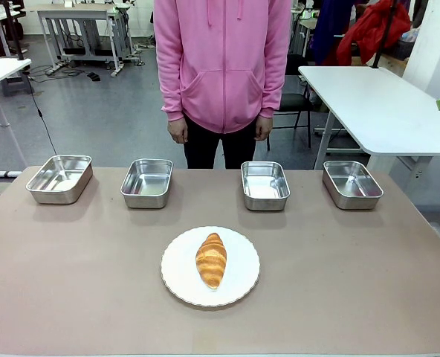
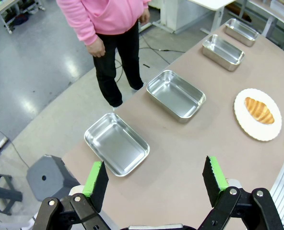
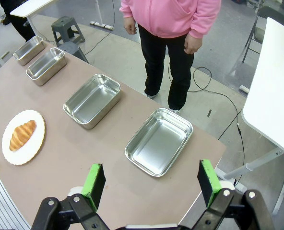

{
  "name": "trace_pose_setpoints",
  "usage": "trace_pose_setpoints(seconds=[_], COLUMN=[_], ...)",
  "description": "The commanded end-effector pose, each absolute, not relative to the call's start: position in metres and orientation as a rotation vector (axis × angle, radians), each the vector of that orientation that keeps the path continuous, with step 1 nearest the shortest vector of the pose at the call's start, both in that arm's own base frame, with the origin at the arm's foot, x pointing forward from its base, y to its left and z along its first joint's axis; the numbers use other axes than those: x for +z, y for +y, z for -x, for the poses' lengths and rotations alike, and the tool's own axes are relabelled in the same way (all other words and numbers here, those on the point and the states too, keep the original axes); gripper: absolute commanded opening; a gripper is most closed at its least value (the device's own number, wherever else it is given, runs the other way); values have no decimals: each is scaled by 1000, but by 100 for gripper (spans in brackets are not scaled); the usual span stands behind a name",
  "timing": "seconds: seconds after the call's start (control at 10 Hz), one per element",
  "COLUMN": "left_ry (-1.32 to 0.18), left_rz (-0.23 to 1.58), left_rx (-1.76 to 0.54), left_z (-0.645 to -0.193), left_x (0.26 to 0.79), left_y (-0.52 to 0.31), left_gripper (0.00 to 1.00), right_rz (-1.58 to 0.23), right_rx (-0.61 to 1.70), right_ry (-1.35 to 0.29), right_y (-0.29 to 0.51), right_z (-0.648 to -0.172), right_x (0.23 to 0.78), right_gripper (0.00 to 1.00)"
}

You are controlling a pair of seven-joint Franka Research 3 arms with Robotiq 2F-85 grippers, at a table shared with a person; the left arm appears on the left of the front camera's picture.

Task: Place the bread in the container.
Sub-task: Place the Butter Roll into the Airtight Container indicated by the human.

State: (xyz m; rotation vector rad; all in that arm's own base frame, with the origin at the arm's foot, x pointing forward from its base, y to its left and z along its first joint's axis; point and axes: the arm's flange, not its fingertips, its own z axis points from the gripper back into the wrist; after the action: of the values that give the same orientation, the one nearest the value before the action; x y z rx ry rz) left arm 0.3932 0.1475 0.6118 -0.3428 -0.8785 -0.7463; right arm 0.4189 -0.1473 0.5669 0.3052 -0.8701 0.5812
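1. Nearest to me, the left wrist view looks down on the left jaws. They are spread wide, green pads [image 2: 95,178] gripping nothing, high above the left end of the counter [image 1: 71,297].
2. The right wrist view gives the same for the right jaws. They are wide open, pads [image 3: 94,184] bare, over the counter's right end.
3. The bread [image 1: 211,259] lies on a round white plate [image 1: 177,281] at mid-counter. In the front view its long axis runs near to far, one tapered tip towards the robot and the other towards the person.
4. Beyond the plate is a row of four steel trays [image 1: 47,196] [image 1: 136,201] [image 1: 264,204] [image 1: 354,203], all apart from it. The plate sits opposite the gap between the middle two, and I cannot tell which tray is the container.
5. The left wrist view adds a grey stool [image 2: 48,177] on the floor past the counter's corner. The right wrist view adds a white side table [image 3: 276,96].
6. Farthest off, a person in a pink hoodie [image 1: 221,59] stands behind the counter, hands hanging at the sides.
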Motion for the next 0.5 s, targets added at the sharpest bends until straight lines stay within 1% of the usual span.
trace_pose_setpoints(seconds=[0.0,0.4], left_ry=[-885,-885], left_rz=[347,347], left_rx=[-754,-754], left_z=[-392,-392], left_x=[613,613], left_y=[146,146], left_gripper=[100,100], right_rz=[-318,-318], right_rx=[594,594], right_ry=[-896,-896], right_y=[-149,-149], right_z=[-422,-422], right_x=[566,566], right_gripper=[100,100])
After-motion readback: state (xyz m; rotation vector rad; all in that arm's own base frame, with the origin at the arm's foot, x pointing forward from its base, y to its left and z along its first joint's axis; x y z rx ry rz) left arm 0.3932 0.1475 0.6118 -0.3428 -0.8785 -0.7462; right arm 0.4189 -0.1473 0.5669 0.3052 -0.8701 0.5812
